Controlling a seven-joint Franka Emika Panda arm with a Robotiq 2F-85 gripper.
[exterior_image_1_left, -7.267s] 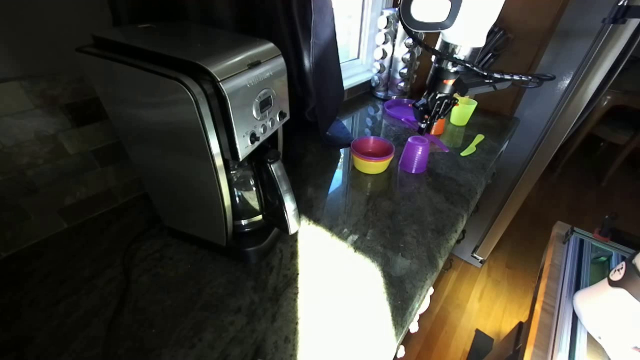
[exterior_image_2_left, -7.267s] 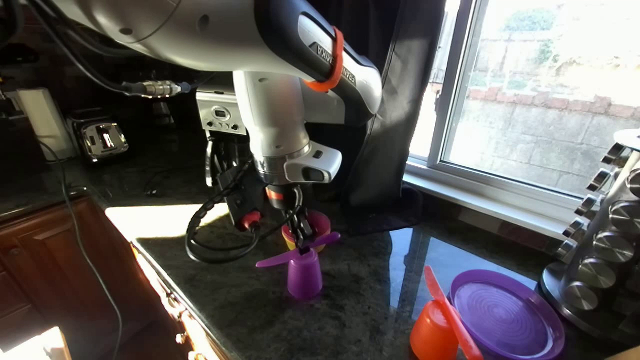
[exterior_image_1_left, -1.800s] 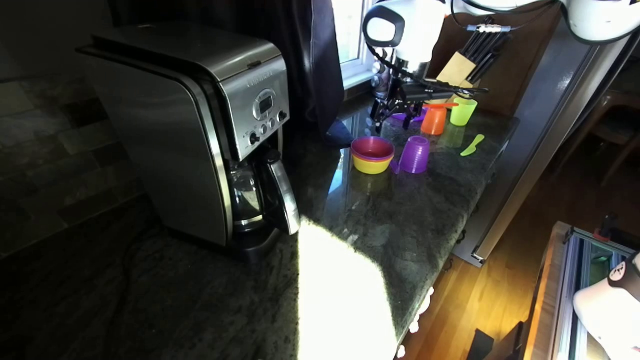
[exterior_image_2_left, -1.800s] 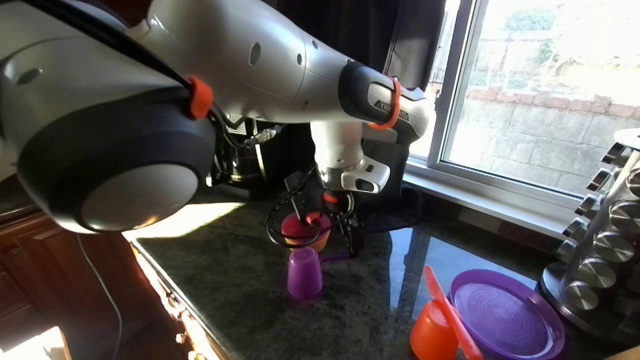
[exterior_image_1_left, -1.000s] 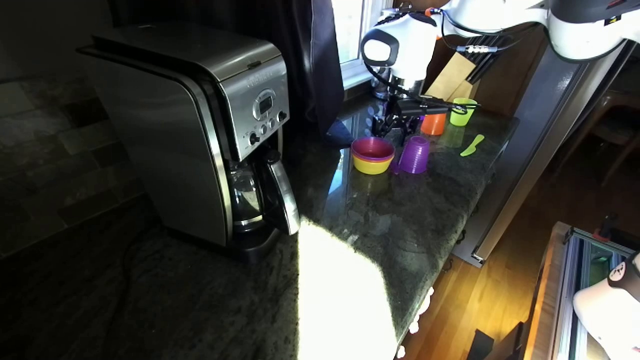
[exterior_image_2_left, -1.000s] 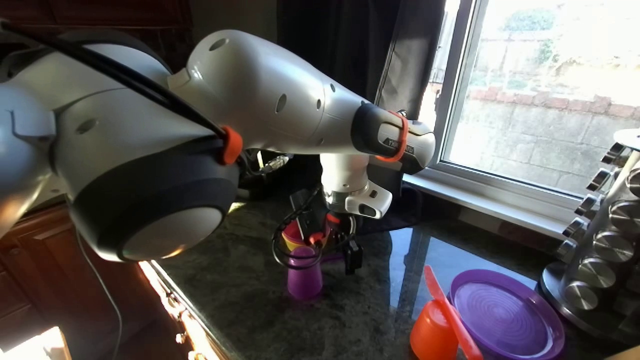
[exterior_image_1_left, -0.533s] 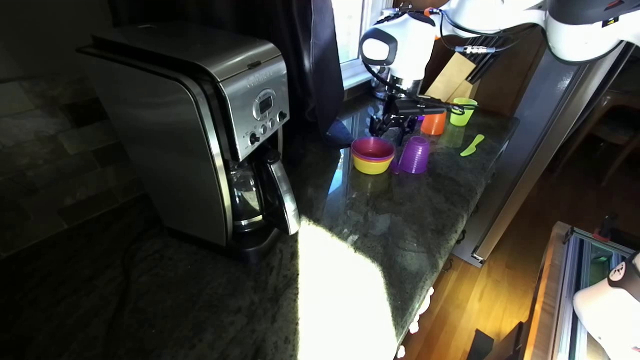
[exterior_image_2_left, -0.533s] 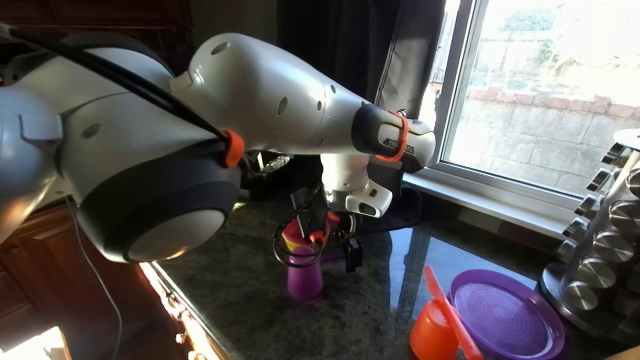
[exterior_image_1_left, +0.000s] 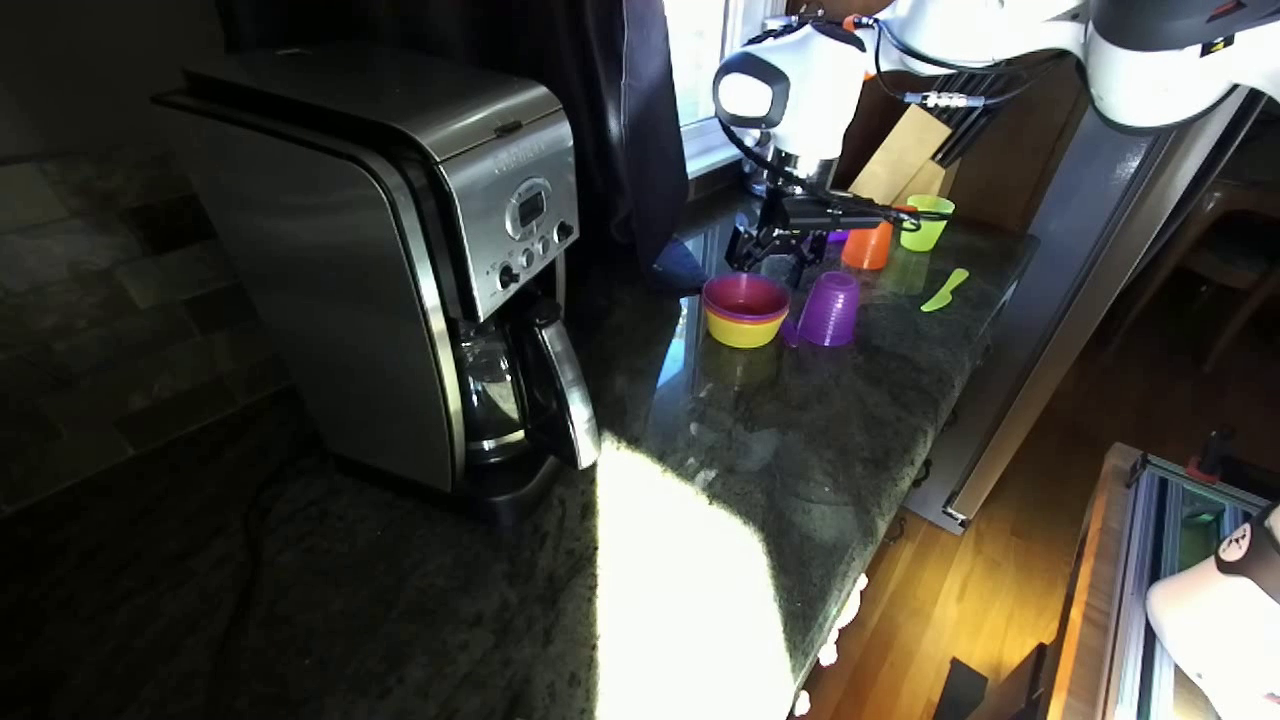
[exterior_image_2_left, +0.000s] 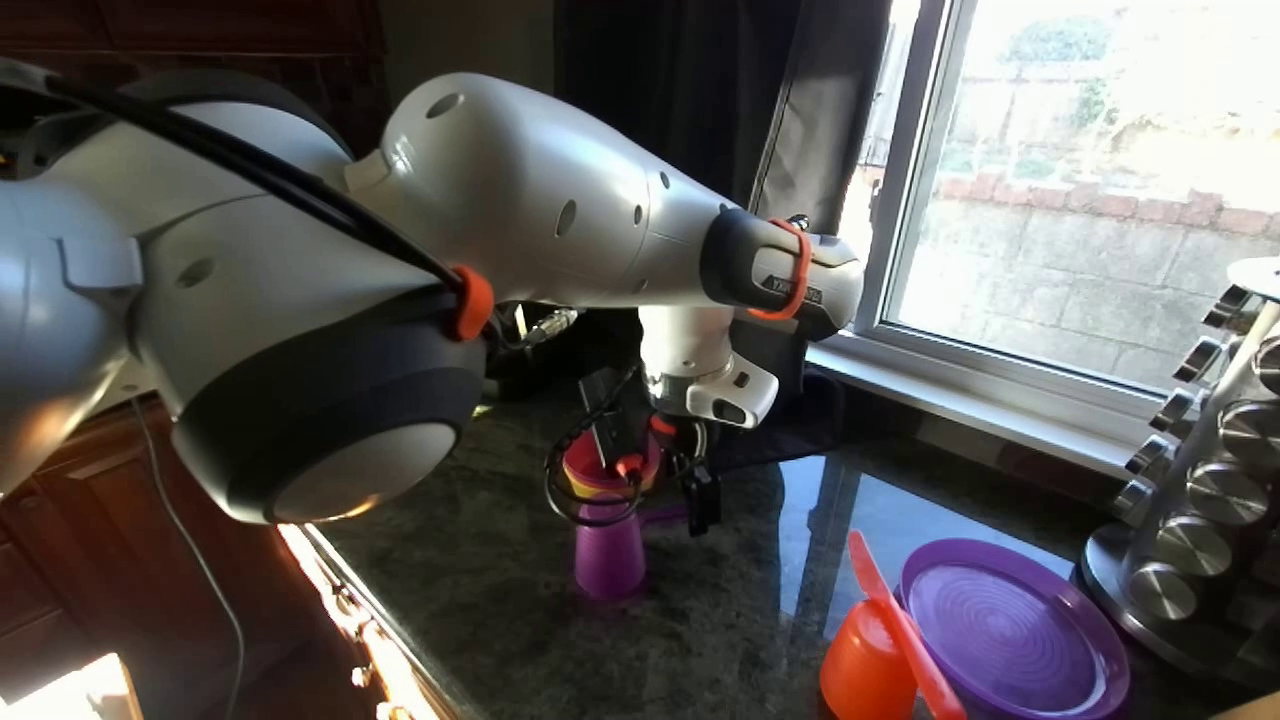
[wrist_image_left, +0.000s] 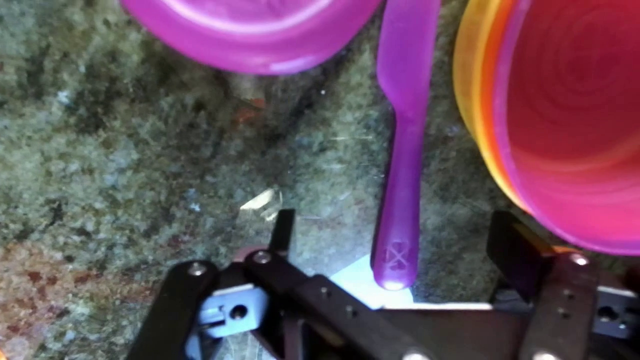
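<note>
1. We see the gripper (wrist_image_left: 395, 237) with its fingers (wrist_image_left: 283, 230) spread wide, holding nothing.
2. The purple knife (wrist_image_left: 407, 150) lies flat on the counter (wrist_image_left: 150, 125). In the wrist view, the end of its handle shows in the gap, with one finger on each side. No finger seems to touch it.
3. This knife is between the purple cup (exterior_image_1_left: 830, 312) and the bowls (exterior_image_1_left: 745, 330), with its handle toward the gripper. We think the wide gap gives the thin handle room. One finger is very near the bowls; we can't tell if they touch.
4. The purple cup is upside down, maybe because its wide mouth stands steady. The bowls sit inside each other, maybe to save room.
5. In an exterior view, an orange knife (exterior_image_2_left: 905, 635) rests across the upside-down orange cup (exterior_image_2_left: 865, 665) by a plate (exterior_image_2_left: 1108, 655). We guess the cup is a little stand.
6. The blurry name on the coffee maker (exterior_image_1_left: 400, 270) looks like "Cuisinart". On the arm (exterior_image_2_left: 560, 190), an orange band (exterior_image_2_left: 797, 270) crosses tiny letters, perhaps "MIKA". The purple knife's handle has a crossed mark (wrist_image_left: 396, 255), but no word.
</note>
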